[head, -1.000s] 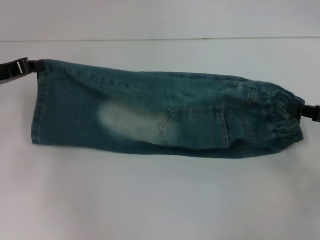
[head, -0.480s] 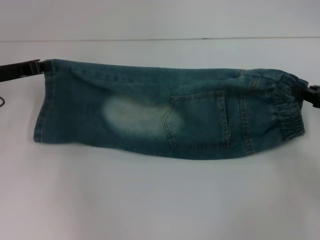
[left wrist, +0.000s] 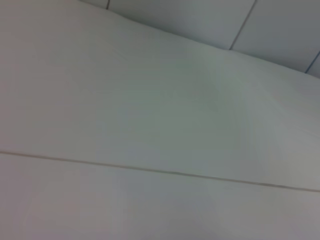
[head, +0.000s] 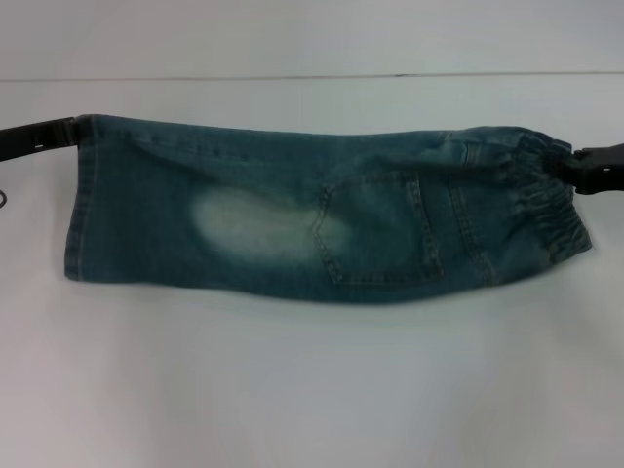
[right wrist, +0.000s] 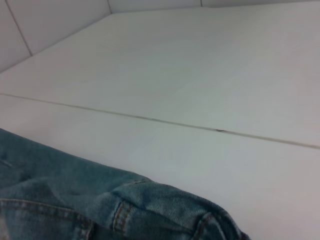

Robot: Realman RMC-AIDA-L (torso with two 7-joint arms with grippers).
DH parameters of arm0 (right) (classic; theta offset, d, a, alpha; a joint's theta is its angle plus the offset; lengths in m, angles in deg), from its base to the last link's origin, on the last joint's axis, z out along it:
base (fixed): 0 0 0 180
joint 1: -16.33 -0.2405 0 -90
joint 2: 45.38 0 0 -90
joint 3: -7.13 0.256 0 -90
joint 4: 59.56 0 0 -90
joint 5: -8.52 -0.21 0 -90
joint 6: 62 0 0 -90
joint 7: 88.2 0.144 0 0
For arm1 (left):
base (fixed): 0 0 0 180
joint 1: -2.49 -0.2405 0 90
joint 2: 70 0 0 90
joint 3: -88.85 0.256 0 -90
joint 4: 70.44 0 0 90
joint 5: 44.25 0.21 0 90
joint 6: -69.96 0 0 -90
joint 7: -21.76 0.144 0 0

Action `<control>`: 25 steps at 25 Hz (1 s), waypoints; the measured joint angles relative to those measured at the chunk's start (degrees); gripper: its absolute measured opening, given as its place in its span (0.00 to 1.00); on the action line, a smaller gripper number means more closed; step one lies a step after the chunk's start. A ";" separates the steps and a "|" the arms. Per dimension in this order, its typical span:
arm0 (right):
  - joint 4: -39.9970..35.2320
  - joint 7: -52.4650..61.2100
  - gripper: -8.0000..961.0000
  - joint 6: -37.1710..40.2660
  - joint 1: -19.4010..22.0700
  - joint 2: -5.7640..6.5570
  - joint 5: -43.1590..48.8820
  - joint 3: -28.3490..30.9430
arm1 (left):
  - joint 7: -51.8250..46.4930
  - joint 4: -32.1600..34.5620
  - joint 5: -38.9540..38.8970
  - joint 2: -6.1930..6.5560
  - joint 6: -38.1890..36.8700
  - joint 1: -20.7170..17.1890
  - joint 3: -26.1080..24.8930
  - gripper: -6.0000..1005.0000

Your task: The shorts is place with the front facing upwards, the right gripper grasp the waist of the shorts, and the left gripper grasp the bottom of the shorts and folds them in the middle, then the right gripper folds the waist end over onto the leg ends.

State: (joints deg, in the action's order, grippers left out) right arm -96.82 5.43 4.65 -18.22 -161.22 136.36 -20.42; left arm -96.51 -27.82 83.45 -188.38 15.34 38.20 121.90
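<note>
The shorts (head: 292, 210) lie folded lengthwise across the white table (head: 312, 390), showing one pale faded patch and a stitched pocket. On the left, my left gripper (head: 70, 131) is shut on the far corner of the bottom of the shorts (head: 80, 200), the straight-hemmed leg ends. On the right, my right gripper (head: 573, 164) is shut on the far part of the waist (head: 551, 200), the puckered elastic band. The right wrist view shows a denim edge (right wrist: 100, 205) close below the camera. The left wrist view shows only table and wall panels.
A thin seam line (head: 312, 77) runs across the table behind the shorts. It also shows as the seam (right wrist: 165, 122) in the right wrist view and the seam (left wrist: 160, 171) in the left wrist view. White wall panels (left wrist: 200, 20) rise beyond.
My right gripper has moved toward the far side and slightly inward, taking the waist with it. The pocket and leg hems have shifted a little; the left gripper has hardly moved.
</note>
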 joint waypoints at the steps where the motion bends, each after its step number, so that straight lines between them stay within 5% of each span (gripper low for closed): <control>1: 0.00 0.00 0.06 -0.43 -0.19 0.00 0.00 -0.23 | 0.03 0.00 0.00 -0.02 0.28 -0.04 0.00 0.03; 12: 0.36 -0.12 0.06 -3.82 -0.67 -0.31 0.03 -1.23 | 1.47 -2.01 0.00 -0.37 5.01 -0.07 -0.01 0.05; 20: 0.36 1.58 0.09 -4.48 -0.93 -0.53 -0.13 -1.80 | 4.98 -2.18 -0.51 -1.81 6.60 0.52 -0.10 0.05; 25: 0.36 2.85 0.23 -4.74 -0.90 -0.52 -0.14 -1.80 | 5.61 -1.51 -1.31 -2.78 8.06 -0.03 -0.26 0.06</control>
State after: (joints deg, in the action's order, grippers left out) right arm -96.46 8.28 -0.09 -19.12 -161.73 136.22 -22.22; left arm -90.90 -29.34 82.14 -191.16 23.40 38.17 121.64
